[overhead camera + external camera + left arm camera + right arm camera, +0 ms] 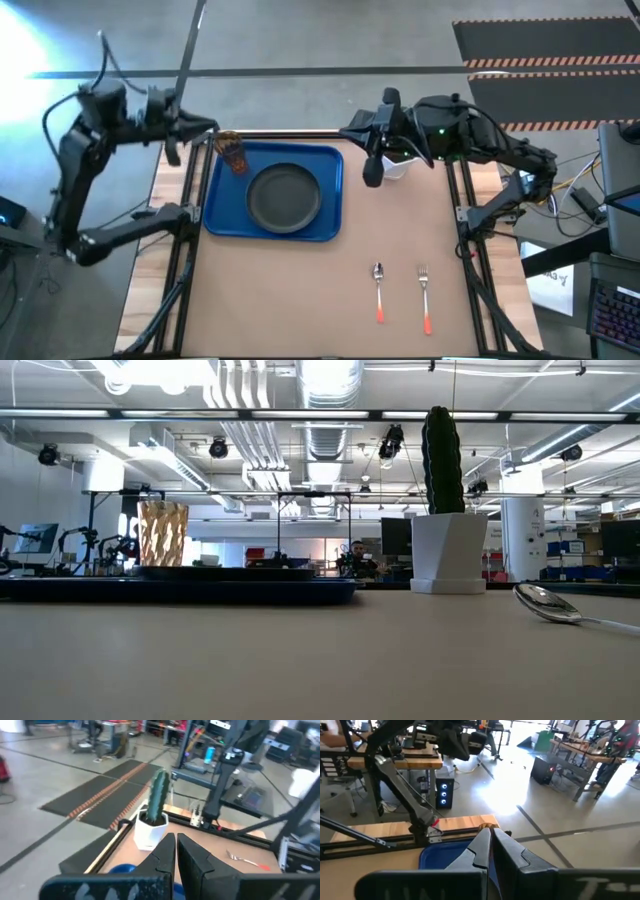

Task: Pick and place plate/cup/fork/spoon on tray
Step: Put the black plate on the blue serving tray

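Note:
The blue tray [330, 160] lies on the table's left half. The dark plate [285, 197] lies in its middle, and the amber cup [233, 152] stands upright on its far left corner; the cup also shows in the low view [163, 532]. The spoon [379, 290] and the fork [425, 297] lie side by side on the table near its front edge, handles toward the near edge. My left gripper [208, 128] is shut and empty, raised just beyond the tray's far left corner. My right gripper [372, 168] is shut and empty, raised beside the tray's far right corner.
A white pot with a green cactus [396, 165] stands at the table's far edge, right next to my right gripper; it also shows in the low view [445, 510]. Bare table lies between the tray and the cutlery. Dark frame rails run along both table sides.

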